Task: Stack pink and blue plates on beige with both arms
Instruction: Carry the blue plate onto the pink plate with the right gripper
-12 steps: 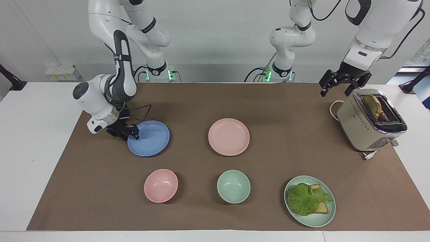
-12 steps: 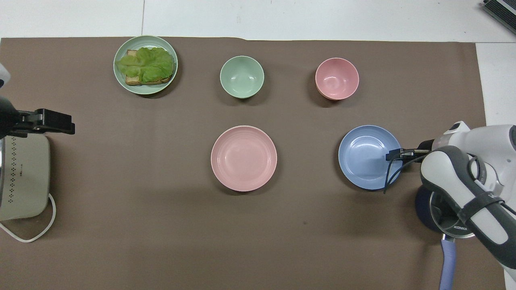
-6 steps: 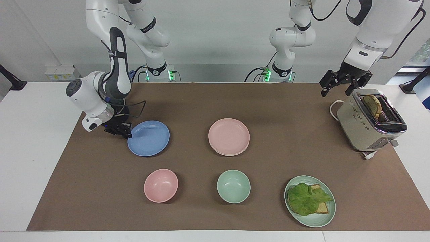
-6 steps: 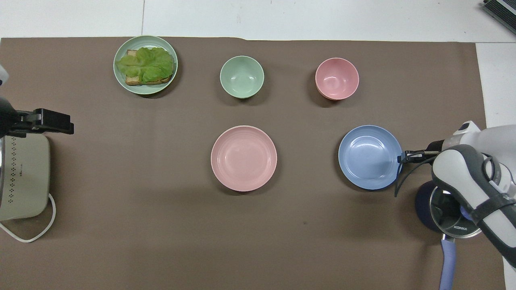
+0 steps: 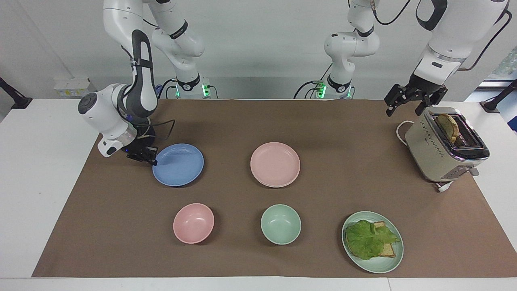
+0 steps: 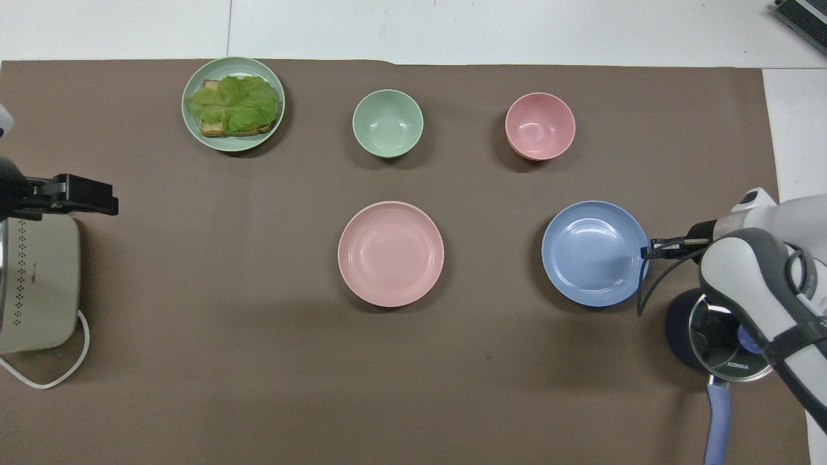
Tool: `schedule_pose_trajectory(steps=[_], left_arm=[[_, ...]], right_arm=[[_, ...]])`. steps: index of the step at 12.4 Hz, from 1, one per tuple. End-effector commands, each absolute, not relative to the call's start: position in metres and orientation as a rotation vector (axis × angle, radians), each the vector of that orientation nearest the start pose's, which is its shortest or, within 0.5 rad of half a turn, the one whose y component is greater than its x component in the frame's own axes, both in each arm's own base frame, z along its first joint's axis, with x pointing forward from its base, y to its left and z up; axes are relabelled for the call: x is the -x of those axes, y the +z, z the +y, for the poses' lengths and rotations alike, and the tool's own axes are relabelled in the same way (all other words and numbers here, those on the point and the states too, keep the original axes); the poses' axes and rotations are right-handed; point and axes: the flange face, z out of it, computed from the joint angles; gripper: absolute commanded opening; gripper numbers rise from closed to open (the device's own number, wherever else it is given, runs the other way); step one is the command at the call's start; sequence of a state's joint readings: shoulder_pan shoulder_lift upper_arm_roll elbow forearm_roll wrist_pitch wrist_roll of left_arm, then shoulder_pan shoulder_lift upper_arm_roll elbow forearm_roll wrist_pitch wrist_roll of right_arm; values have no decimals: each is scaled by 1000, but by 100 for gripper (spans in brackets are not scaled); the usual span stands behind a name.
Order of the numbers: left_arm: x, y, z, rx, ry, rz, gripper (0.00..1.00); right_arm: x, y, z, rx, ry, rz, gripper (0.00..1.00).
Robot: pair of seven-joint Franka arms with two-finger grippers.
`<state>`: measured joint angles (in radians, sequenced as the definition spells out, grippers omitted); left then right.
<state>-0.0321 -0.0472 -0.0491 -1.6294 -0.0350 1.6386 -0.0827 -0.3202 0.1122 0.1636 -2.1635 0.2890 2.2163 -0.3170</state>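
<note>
The blue plate (image 5: pixel 178 165) (image 6: pixel 594 253) lies on the brown mat toward the right arm's end of the table. My right gripper (image 5: pixel 152 158) (image 6: pixel 648 252) is shut on that plate's rim on the side toward the right arm's end. The gripped edge sits slightly raised. The pink plate (image 5: pixel 275 164) (image 6: pixel 391 253) rests flat at the middle of the mat, untouched. The beige plate is out of view in both views. My left gripper (image 5: pixel 405 106) (image 6: pixel 97 197) hangs open in the air beside the toaster, holding nothing.
A cream toaster (image 5: pixel 444 145) (image 6: pixel 35 284) with a bread slice stands at the left arm's end. Farther from the robots sit a pink bowl (image 5: pixel 193 223), a green bowl (image 5: pixel 280 224) and a green plate (image 5: pixel 379 268) with lettuce on toast. A lidded pot (image 6: pixel 717 336) lies under the right arm.
My right gripper drew back from over the blue plate to its rim and closed on it; the plate shifted slightly. The left arm has not moved.
</note>
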Motion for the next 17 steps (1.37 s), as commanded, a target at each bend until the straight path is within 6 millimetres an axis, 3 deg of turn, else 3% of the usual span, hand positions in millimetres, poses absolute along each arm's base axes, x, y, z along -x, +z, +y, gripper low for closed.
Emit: schedule_pose_trajectory(steps=[1, 5, 9, 12, 14, 17], left_arm=[[-541, 631, -44, 3163, -75, 1, 100], [-541, 631, -44, 3163, -75, 1, 100], [-541, 631, -44, 3163, -75, 1, 100], [-541, 631, -44, 3163, -75, 1, 100], [-541, 631, -44, 3163, -75, 1, 100], [-541, 631, -44, 3163, -75, 1, 100]], right_arm=[[-546, 385, -21, 2869, 6, 83, 0], [-549, 393, 101, 2880, -55, 195, 0], [-549, 381, 220, 2840, -44, 320, 0], [-537, 355, 263, 2817, 3, 441, 0], [-539, 342, 272, 2809, 1, 475, 0], [-543, 350, 285, 2795, -5, 471, 0]])
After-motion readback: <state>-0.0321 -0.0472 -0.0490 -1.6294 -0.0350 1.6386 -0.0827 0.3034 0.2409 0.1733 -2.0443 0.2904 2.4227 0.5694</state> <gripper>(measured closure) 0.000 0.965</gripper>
